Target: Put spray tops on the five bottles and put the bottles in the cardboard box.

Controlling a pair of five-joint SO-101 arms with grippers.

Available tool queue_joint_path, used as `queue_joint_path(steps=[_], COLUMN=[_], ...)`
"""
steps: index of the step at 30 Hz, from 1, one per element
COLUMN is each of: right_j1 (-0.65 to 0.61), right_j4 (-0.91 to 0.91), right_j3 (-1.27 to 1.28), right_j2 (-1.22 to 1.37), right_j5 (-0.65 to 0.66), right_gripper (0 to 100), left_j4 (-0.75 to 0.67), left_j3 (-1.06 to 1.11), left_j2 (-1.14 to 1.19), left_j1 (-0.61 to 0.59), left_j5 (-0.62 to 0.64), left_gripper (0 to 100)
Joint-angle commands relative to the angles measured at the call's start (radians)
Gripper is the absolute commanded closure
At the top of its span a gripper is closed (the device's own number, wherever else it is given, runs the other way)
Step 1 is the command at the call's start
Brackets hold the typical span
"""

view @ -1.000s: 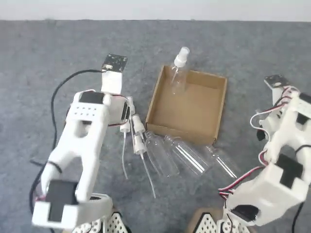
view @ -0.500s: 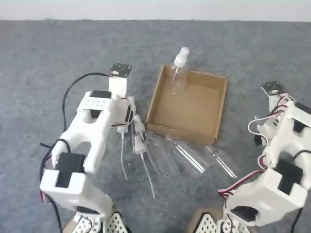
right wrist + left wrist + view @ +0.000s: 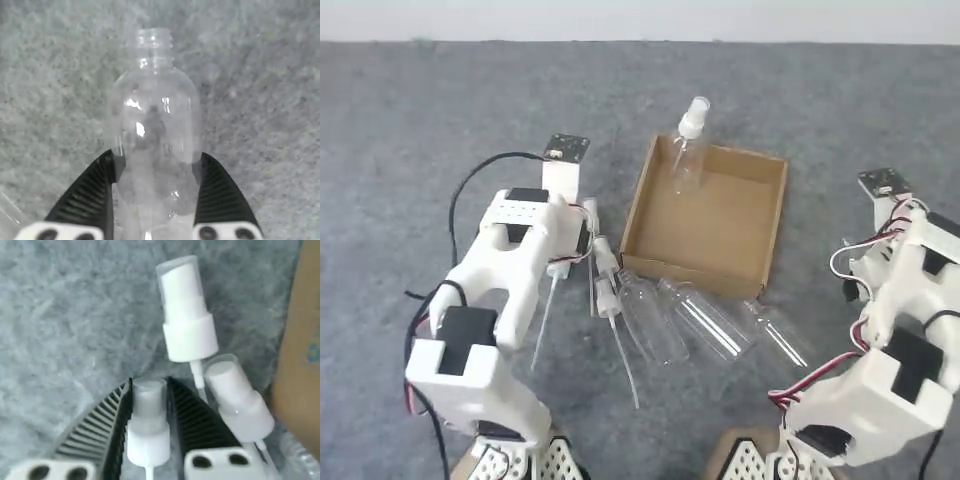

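My left gripper is shut on a white spray top, which sits upright between the ribbed fingers. In the high view this top's thin tube slants down from the left gripper. Three more spray tops lie just beyond it, beside the cardboard box. One bottle with a spray top leans in the box's far corner. Three open clear bottles lie in front of the box. My right gripper is shut on an uncapped clear bottle, neck pointing away.
Grey carpet covers the table. The three loose spray tops with long tubes lie between the left arm and the box. The right arm stands to the right of the box. Black cable loops at the left arm's side.
The left arm swung closer to the spray tops and took hold of one; its tube now slants out to the left. The right arm shifted slightly, bottle still held.
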Motion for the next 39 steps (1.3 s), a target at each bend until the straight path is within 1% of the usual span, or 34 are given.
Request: queue_joint_path(steps=[1,4,8,13,17,19,23,25,30,32,35,39], right_j1=[0.010,0.008,0.008,-0.013,-0.044,-0.051,-0.054,-0.059,-0.102,-0.119,-0.128,-0.130], right_j4=[-0.012,-0.012,-0.018,-0.101,-0.159,-0.159,-0.134,-0.128,-0.120,-0.059,0.047,0.116], right_j3=[-0.006,-0.006,-0.006,0.061,0.115,0.120,0.120,0.120,0.103,0.051,-0.043,-0.118], right_j2=[-0.073,-0.073,-0.073,-0.073,-0.068,-0.070,-0.073,-0.073,-0.074,-0.065,-0.064,-0.064], right_j5=[-0.034,-0.046,-0.080,-0.095,-0.087,-0.086,-0.084,-0.084,-0.084,-0.084,-0.086,-0.086], right_gripper=[96.0,96.0,96.0,96.0,95.9,95.0,84.2,81.2,80.7,80.7,80.6,79.0], left_j4=[0.037,0.083,0.146,0.152,0.146,0.144,0.095,0.064,0.057,0.052,0.003,-0.005], left_j3=[-0.042,-0.030,0.024,0.162,0.248,0.275,0.334,0.361,0.377,0.386,0.414,0.429], left_j2=[-0.052,-0.161,-0.373,-0.641,-0.766,-0.795,-0.821,-0.821,-0.818,-0.816,-0.816,-0.816], left_j1=[0.009,0.005,0.005,0.009,0.008,0.006,0.011,0.011,0.006,0.006,0.005,0.006], left_j5=[-0.008,-0.008,-0.011,-0.008,-0.008,-0.008,-0.008,-0.008,-0.012,-0.014,-0.014,-0.014], left_gripper=[99,99,99,99,99,99,99,99,99,99,99,99])
